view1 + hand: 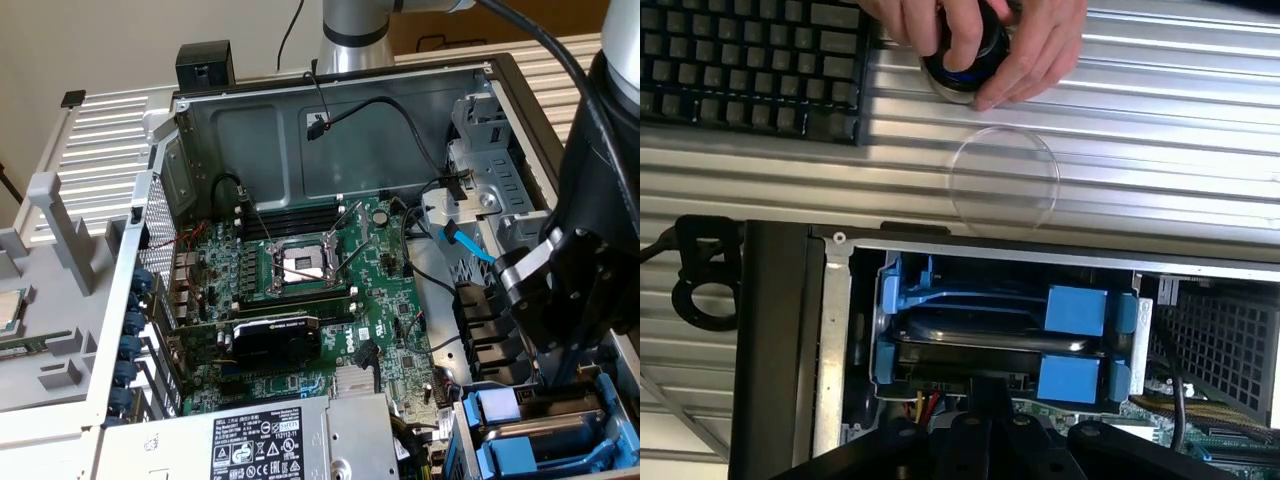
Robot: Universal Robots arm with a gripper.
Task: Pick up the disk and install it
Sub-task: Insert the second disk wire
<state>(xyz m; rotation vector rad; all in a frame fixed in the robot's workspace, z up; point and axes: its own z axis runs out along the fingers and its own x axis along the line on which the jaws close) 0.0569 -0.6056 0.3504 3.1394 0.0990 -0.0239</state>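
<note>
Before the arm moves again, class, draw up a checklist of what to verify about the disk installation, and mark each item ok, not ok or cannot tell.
1. Disk sits in the blue bay at the case's edge: ok.
2. Disk pushed fully home: cannot tell.
3. Pincer shut, directly over the bay: ok.
4. Pincer gripping the disk: cannot tell.
5. Hand away from the case, on a round device on the ribbed panel: ok.
6. Blue cable clear of the bay: ok.
</note>
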